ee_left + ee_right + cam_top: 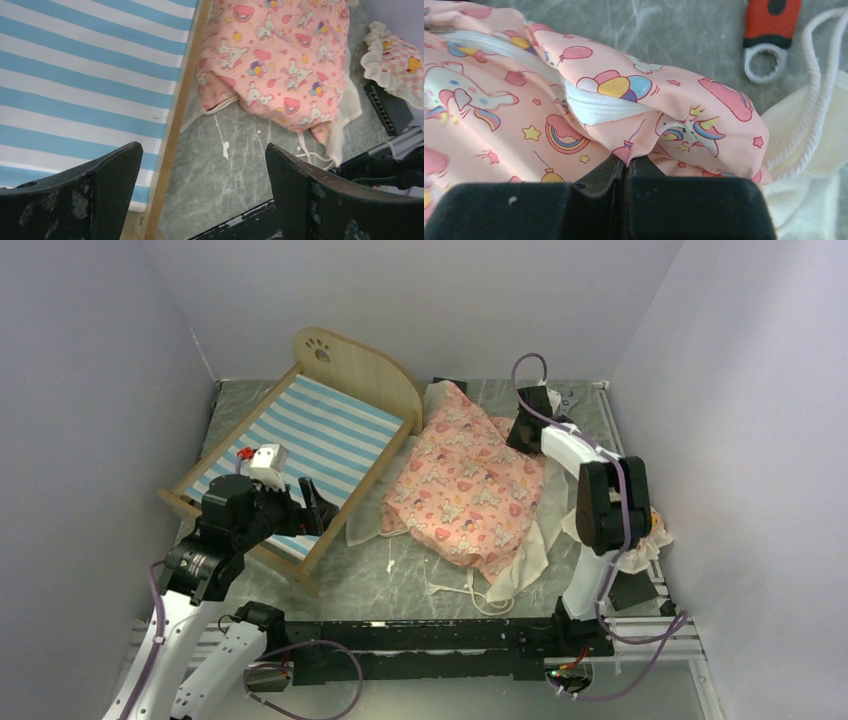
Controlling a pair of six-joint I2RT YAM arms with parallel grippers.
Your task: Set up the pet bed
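Only R wrist cam shows right gripper (pixel 626 163) pinching mattress (pixel 499 115) fabric

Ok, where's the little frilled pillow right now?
In the top view, the frilled pillow sits on the right side, partly hidden behind the right arm, just right of the pink mattress.

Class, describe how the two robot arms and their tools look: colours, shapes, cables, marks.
Both arms, left arm and right arm, have white links, black joint housings and loose purple cables. The left tool has broad, curved black fingers scuffed grey; the right tool is matt black.
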